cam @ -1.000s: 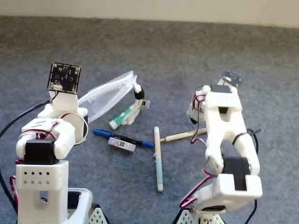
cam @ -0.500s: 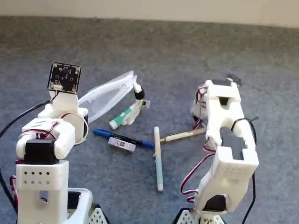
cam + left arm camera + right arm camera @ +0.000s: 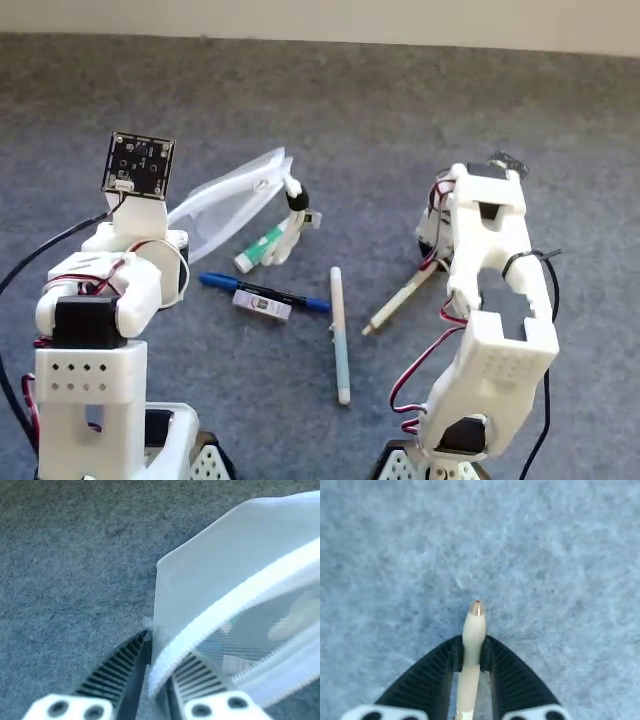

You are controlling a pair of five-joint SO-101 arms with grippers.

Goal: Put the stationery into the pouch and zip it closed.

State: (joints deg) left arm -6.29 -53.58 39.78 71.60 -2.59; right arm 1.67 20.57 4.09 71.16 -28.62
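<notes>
- Pouch (image 3: 225, 205): one end is held up off the grey carpet (image 3: 380, 120) in front of your left arm. Your left gripper (image 3: 152, 647) is pinched narrow on its zipper edge at one corner.
- Your right gripper (image 3: 472, 647) is clamped on the beige pen (image 3: 402, 297), whose tip pokes out past the fingers. In the high view the pen slants down toward the pale blue pen (image 3: 340, 340).
- The blue pen (image 3: 262, 293) lies loose on the carpet, and the green-and-white marker (image 3: 262, 248) lies just beside the pouch mouth.
- I judge you are at the loading step, with the beige pen in hand. I cannot tell whether anything is inside the pouch.
- Next, carry the pen across to the mouth and line it up lengthwise. Hold the edge up so the mouth gapes, and mind the marker by the opening. The zipper comes last.
</notes>
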